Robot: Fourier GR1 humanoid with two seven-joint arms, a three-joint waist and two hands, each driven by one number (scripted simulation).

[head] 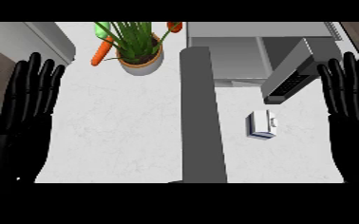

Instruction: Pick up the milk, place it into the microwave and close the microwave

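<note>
"So where was the milk (263,124)?"

"Standing on the counter (126,133), just in front of the open microwave (231,57), to the right of its swung-out door (289,73). The right hand (342,95) hung well to the carton's right, fingers straight, holding nothing. The left hand (28,99) rested open at the far left edge."

"Would it handle easily?"

"I judged it a light, stiff carton, perhaps a bit slick. From above I couldn't tell how full it was. Taking it across its flat sides, mid-height, seemed safest."
</note>
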